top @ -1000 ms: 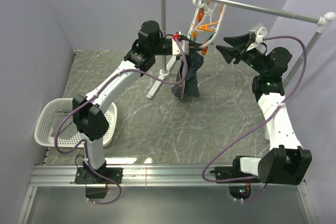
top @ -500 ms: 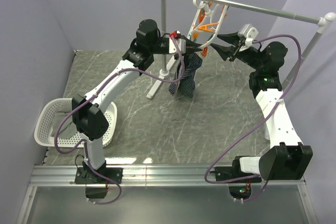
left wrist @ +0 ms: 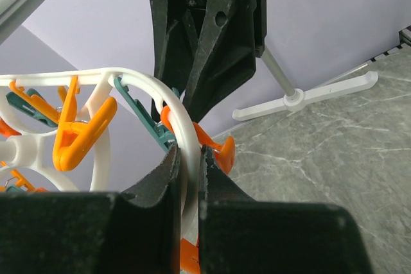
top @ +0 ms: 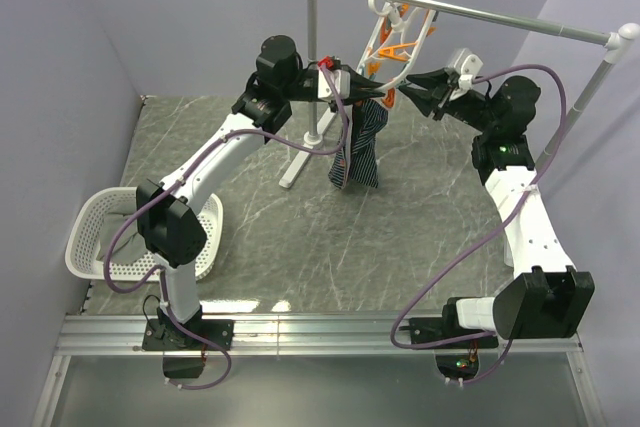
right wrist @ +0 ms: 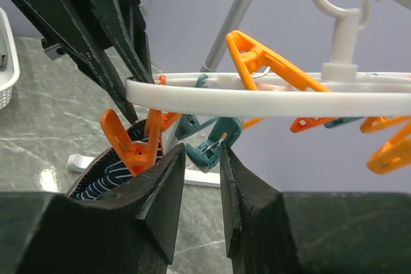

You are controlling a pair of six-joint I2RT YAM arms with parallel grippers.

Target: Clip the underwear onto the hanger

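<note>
Up at the low end of the hanger (right wrist: 257,94), the underwear (top: 358,152) hangs down in 1 dark striped bundle over the desk (top: 420,237). Right wrist view: striped cloth sits directly under 1 orange peg (right wrist: 138,145); we cannot tell whether that peg bites the fabric. Hanger tilted, hook over the grey rail (top: 480,15), orange and teal pegs dangling from its white rings. Left hand (left wrist: 189,155) comes in from the left, clenched on the outer ring of the hanger, the white band running through the thin gap between its fingers. Right hand (right wrist: 201,150) faces it from the other side, tips just under the ring, jaws closing with a narrow gap between them. 1 teal peg (right wrist: 221,136) shows just past that gap, contact unclear. We note a white basket (top: 75,247) well apart at the desk's left edge.
</note>
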